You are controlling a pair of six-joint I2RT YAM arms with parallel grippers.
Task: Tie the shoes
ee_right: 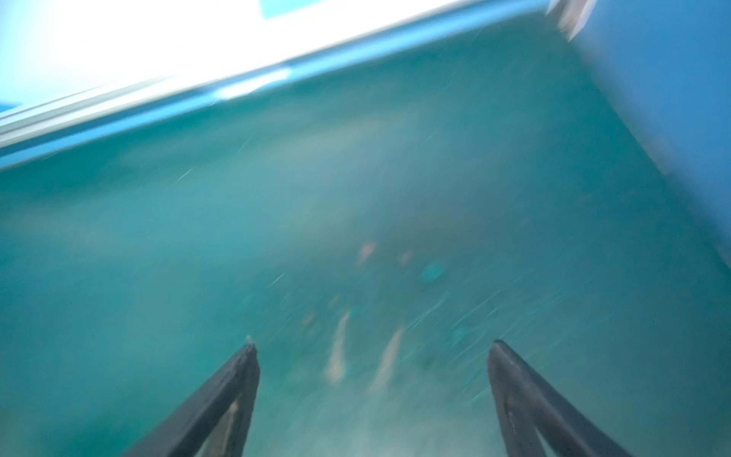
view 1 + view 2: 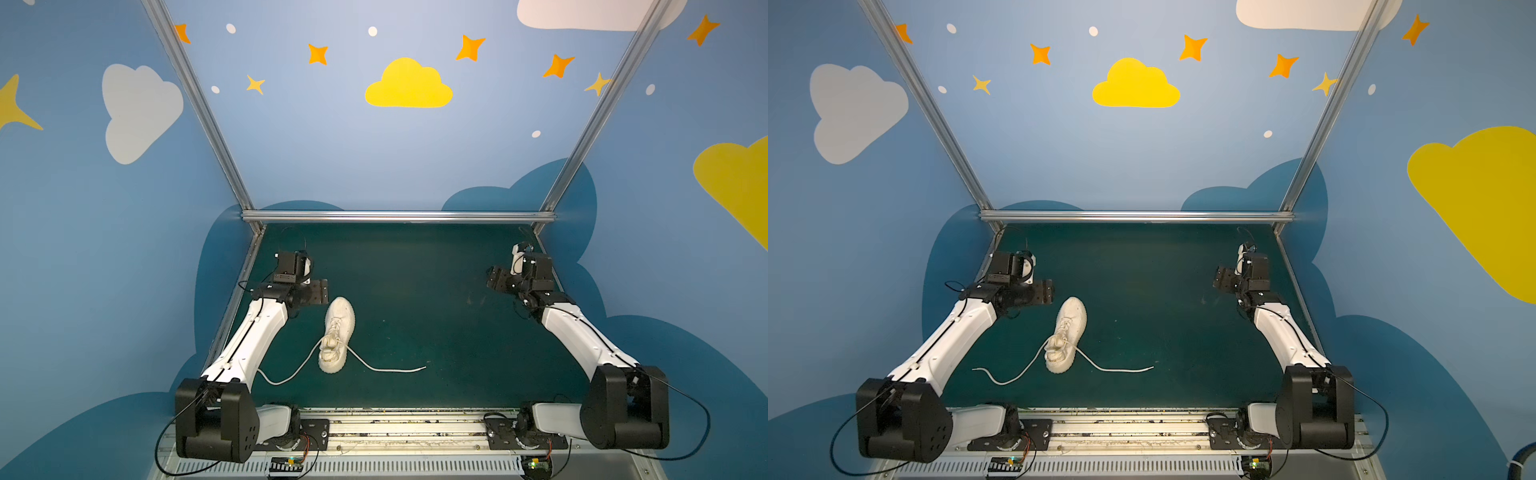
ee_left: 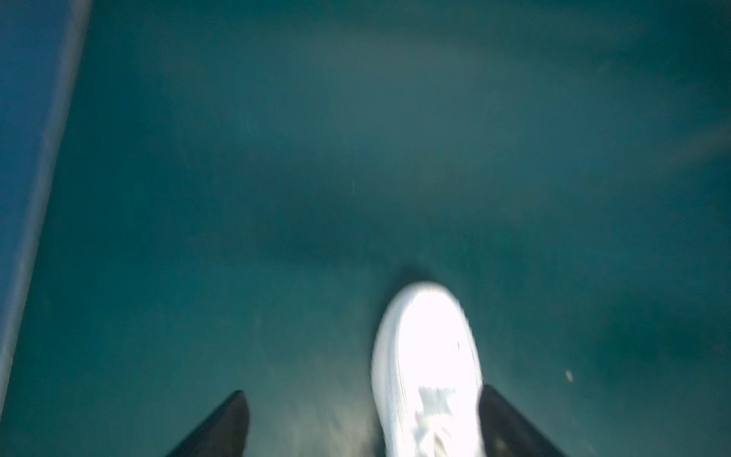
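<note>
Nothing is tied yet: the sneaker (image 2: 338, 332) lies on the surface (image 2: 415, 270) with its toe near the left claw (image 3: 362, 395), well apart from the right claw (image 1: 374, 346), its 2 laces (image 2: 395, 370) trailing loose. Both claws stand apart, empty. Crossing, looping and tightening all remain.

Shoe (image 3: 429, 368) blurry & cropped, L wrist.

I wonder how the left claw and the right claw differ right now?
The left claw hangs by the toe of the sneaker; the right claw is far from it, at the right of the mat. The sneaker shows between the left claw's fingers; only mat shows between the right claw's. Both are open, holding nothing.
</note>
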